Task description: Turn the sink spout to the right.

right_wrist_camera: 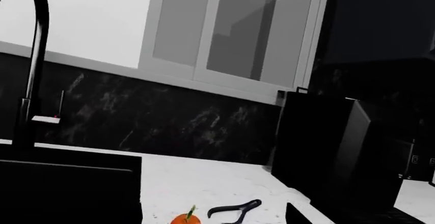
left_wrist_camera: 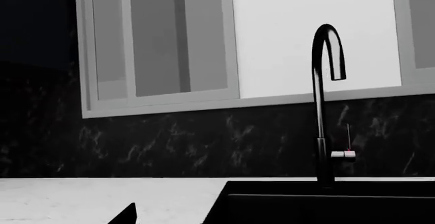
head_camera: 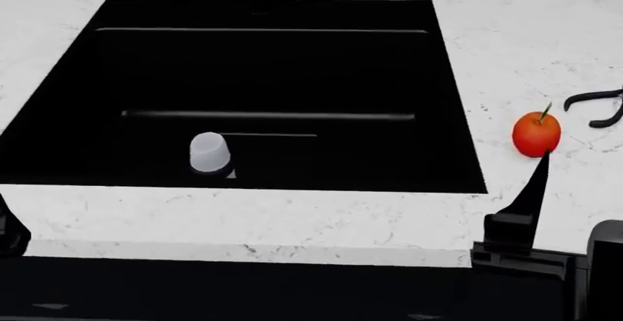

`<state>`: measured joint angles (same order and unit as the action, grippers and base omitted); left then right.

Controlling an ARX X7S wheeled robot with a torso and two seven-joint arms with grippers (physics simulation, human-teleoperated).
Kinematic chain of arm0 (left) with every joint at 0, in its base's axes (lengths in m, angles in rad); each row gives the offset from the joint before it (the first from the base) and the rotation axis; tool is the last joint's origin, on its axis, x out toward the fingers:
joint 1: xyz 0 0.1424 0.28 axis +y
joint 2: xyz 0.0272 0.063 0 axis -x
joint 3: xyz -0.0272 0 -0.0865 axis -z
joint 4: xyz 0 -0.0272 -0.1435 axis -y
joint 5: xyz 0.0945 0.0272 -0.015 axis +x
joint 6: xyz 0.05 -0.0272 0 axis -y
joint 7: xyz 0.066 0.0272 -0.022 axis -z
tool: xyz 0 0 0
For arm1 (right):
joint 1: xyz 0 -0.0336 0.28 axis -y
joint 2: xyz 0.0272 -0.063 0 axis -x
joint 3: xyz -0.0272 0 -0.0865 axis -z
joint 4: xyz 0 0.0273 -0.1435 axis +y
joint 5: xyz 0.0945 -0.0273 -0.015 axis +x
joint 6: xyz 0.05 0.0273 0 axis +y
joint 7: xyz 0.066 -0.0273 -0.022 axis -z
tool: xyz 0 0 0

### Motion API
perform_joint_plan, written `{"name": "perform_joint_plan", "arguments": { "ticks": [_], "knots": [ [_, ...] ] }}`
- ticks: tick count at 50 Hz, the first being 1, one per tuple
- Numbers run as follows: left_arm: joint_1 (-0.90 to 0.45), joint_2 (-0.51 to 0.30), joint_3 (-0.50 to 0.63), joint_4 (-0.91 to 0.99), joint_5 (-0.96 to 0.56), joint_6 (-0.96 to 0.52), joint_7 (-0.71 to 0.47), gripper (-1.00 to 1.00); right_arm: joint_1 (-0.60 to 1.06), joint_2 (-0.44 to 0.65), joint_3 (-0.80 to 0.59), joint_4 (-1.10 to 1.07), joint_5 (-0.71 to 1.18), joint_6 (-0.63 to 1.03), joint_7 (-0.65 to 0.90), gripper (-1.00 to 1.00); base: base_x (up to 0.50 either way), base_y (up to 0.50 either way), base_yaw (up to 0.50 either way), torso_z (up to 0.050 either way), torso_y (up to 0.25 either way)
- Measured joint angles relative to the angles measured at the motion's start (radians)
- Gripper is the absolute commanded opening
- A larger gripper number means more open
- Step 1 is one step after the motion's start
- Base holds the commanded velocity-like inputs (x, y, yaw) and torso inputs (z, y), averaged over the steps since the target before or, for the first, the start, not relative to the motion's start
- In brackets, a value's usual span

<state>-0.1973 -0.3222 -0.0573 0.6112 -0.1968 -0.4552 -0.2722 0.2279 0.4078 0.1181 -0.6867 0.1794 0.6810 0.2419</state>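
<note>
1. At the back of the black sink [head_camera: 457, 80], the sink spout [left_wrist_camera: 319, 81] stands tall, curving over at the top.
2. The right gripper [head_camera: 526, 204] sits near the tomato [head_camera: 536, 134]; I cannot tell if it is open.
3. The left gripper [head_camera: 10, 230] barely shows; cannot tell either.
4. A white cup [head_camera: 209, 152] lies in the sink.

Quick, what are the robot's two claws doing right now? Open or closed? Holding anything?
Left claw: only a dark edge shows, so open or closed cannot be told.
Right claw: one finger shows, touching nothing; open or closed cannot be told.
</note>
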Motion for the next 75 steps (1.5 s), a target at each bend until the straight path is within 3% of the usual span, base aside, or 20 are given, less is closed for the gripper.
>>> {"name": "perform_joint_plan", "arguments": {
  "ticks": [39, 61, 75],
  "knots": [
    [-0.016, -0.013, 0.015, 0.006, -0.013, -0.012, -0.009, 1.0, -0.012, 0.001, 0.015, -0.004, 0.023, 0.011, 0.008, 1.0, 0.29, 0.3, 0.0, 0.0, 0.0],
    [-0.008, -0.018, 0.02, -0.005, -0.017, 0.002, -0.011, 1.0, -0.022, 0.0, 0.022, -0.006, 0.031, 0.013, 0.016, 1.0, 0.32, 0.1, 0.0, 0.0, 0.001],
    [-0.013, -0.021, 0.026, -0.006, -0.021, 0.0, -0.015, 1.0, -0.017, -0.001, 0.025, 0.001, 0.038, 0.019, 0.02, 1.0, 0.04, 0.0, 0.0, 0.0, 0.0]
  ]
}}
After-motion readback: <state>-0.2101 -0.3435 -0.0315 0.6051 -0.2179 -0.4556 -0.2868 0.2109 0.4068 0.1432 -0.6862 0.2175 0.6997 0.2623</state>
